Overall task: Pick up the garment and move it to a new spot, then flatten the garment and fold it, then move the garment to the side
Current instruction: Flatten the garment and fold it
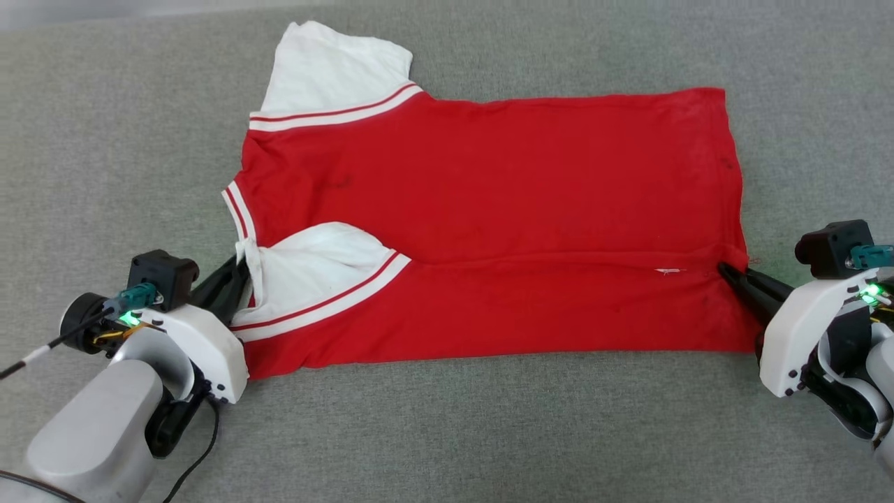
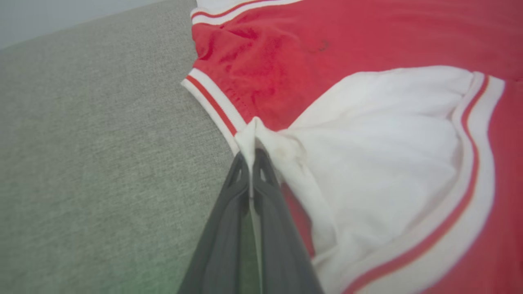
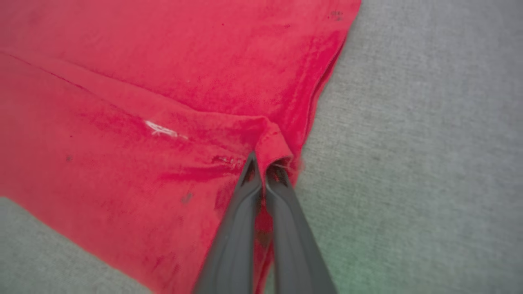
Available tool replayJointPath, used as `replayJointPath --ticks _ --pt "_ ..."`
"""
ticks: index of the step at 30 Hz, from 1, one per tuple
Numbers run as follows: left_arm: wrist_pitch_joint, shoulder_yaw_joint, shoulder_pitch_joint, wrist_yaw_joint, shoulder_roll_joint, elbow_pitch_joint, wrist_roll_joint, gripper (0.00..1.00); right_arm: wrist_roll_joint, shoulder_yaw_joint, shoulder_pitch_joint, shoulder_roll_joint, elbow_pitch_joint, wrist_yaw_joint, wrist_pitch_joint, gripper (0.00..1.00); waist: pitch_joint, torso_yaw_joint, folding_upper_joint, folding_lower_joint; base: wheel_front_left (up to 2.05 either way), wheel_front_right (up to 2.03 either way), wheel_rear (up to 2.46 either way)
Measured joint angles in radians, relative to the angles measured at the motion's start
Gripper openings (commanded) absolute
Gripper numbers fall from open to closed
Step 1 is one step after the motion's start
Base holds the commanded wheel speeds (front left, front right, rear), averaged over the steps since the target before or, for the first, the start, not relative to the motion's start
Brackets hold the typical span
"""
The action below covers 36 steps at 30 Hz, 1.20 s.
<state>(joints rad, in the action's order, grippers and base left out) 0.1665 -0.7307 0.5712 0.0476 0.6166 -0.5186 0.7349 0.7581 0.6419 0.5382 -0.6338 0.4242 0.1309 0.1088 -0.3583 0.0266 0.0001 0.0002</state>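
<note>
Garment [image 1: 489,181] lies spread across the middle of the grey cloth bench [image 1: 447,433], collar toward the left edge and hem toward the right, with its near strip folded over onto the body. Left end effector [image 2: 251,157] is pinched tight on the tip of the near white sleeve [image 1: 314,269], right by the striped collar. Right end effector [image 3: 261,163] is clamped on a bunched bit of red hem [image 3: 271,147] at the fold line, fingers together.
</note>
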Motion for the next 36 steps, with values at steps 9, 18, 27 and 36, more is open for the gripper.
replayJointPath --ticks 9,18,27,36 --pt "-0.091 0.001 0.052 0.007 0.055 0.04 0.008 1.0 0.011 -0.032 -0.035 -0.037 -0.035 0.0 -0.03 1.0 0.098 -0.024 0.0 -0.0001 0.0 0.0 0.0" --pt "-0.411 -0.006 0.143 0.024 0.142 0.226 0.095 1.0 -0.006 -0.095 -0.107 -0.055 -0.098 0.0 -0.029 1.0 0.155 -0.078 0.0 -0.0001 0.0 0.0 0.0" --pt "-0.818 -0.082 0.212 0.06 0.19 0.323 0.243 1.0 -0.049 -0.139 -0.13 -0.034 -0.162 0.0 0.016 1.0 0.159 -0.087 -0.0001 -0.0002 0.0 0.0 0.0" --pt "-0.952 -0.162 0.195 0.068 0.175 0.277 0.289 1.0 -0.076 -0.149 -0.117 -0.012 -0.206 0.0 0.05 1.0 0.127 -0.049 0.0 -0.0002 0.0 0.0 0.0"
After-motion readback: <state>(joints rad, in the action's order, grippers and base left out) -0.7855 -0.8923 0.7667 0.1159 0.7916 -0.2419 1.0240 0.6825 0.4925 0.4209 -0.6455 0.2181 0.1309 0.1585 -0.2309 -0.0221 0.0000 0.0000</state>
